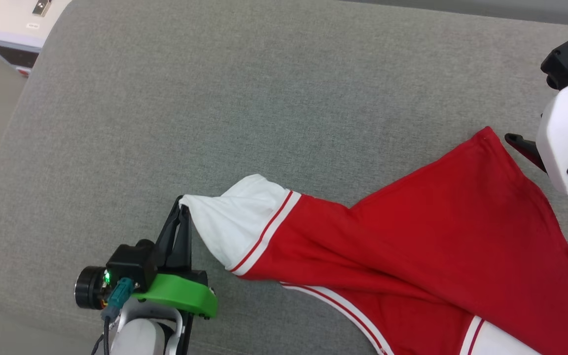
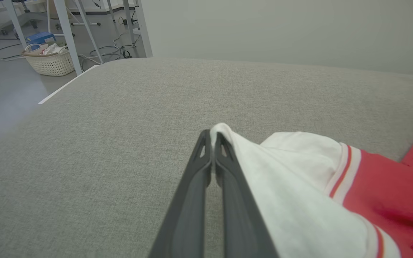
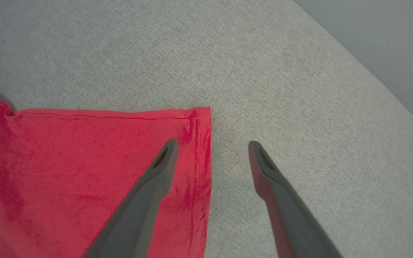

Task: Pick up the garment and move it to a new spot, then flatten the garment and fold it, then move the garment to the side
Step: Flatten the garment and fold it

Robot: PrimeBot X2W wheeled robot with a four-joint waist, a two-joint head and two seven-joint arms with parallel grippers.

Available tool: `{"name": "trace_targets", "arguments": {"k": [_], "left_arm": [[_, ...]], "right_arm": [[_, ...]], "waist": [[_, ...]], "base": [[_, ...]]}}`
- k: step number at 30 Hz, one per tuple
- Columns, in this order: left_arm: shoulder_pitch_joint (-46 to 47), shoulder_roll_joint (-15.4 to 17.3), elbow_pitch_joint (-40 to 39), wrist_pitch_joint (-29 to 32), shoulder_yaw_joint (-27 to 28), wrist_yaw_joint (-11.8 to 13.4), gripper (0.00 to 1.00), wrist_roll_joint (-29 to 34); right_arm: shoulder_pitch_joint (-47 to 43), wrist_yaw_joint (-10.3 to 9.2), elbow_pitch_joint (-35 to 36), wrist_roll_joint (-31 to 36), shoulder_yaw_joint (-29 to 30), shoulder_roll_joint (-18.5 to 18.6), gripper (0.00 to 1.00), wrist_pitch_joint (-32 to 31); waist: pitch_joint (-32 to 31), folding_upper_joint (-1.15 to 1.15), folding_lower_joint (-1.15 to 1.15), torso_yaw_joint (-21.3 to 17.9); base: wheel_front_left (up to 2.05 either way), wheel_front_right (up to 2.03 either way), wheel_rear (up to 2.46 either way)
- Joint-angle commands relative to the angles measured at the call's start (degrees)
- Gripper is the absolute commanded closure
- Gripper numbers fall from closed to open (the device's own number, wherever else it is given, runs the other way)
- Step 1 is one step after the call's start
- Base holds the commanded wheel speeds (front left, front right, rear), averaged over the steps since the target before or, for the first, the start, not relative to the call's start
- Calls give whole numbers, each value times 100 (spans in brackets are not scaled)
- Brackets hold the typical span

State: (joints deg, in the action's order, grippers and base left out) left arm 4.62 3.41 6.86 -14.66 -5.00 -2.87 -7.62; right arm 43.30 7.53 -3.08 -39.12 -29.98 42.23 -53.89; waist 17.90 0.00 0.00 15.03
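The garment (image 1: 437, 236), red with white striped-trim sleeves, lies stretched across the grey cushion's lower right. My left gripper (image 1: 182, 203) is shut on the tip of one white sleeve (image 2: 281, 179), pulling it out to the left. In the left wrist view the gripper (image 2: 212, 138) pinches the white cloth between its tips. My right gripper (image 3: 212, 143) hovers open over the red hem corner (image 3: 201, 118), one finger above the cloth, the other above bare cushion, holding nothing. In the head view one dark fingertip (image 1: 518, 142) of it shows beside the hem corner (image 1: 486, 133).
The grey fabric cushion (image 1: 264, 98) spreads wide to the left and far side. A white box (image 1: 15, 29) stands off its far left corner. A woven basket (image 2: 48, 61) and table legs (image 2: 66, 28) stand on the floor beyond the cushion's edge.
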Motion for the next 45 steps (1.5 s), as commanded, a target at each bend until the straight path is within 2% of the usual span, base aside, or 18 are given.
{"name": "trace_targets", "arguments": {"k": [1, 13, 19, 20, 21, 22, 35, 45], "left_arm": [[154, -32, -36, -34, -30, -22, 100, 27], [541, -51, -65, -34, -298, 49, 100, -138], [532, -52, -59, -34, -327, 125, 100, -189], [518, -52, -57, -34, -312, 133, 100, -185], [508, -52, -54, -34, -298, 140, 100, -180], [496, -52, -49, -34, -284, 145, 100, -173], [408, 14, 2, -34, -80, 59, 100, 60], [692, 340, -213, -34, 74, -76, 100, 287]], "right_arm": [[190, -4, -151, 6, -182, 49, 0, -56], [624, -4, -1466, -67, -1382, -14, 0, 130], [650, -4, -1715, -399, -1929, 55, 0, 92], [691, -4, -1725, -453, -1990, 64, 55, 104], [730, -4, -1734, -488, -2027, 71, 80, 132], [780, -4, -1745, -516, -2068, 78, 100, 179], [1202, -4, -1855, -817, -2108, -177, 100, 1576], [1076, -4, -1571, -1099, -1842, -26, 100, 2926]], "waist": [[302, 0, 0, 271], [776, 0, 0, 603], [760, 0, 0, 604], [746, 0, 0, 583], [732, 0, 0, 567], [714, 0, 0, 547], [94, 0, 0, 159], [-643, 0, 0, -231]], "base": [[0, 0, 0], [0, 0, 0], [0, 0, 0], [0, 0, 0], [0, 0, 0], [0, 0, 0], [0, 0, 0], [0, 0, 0]]}}
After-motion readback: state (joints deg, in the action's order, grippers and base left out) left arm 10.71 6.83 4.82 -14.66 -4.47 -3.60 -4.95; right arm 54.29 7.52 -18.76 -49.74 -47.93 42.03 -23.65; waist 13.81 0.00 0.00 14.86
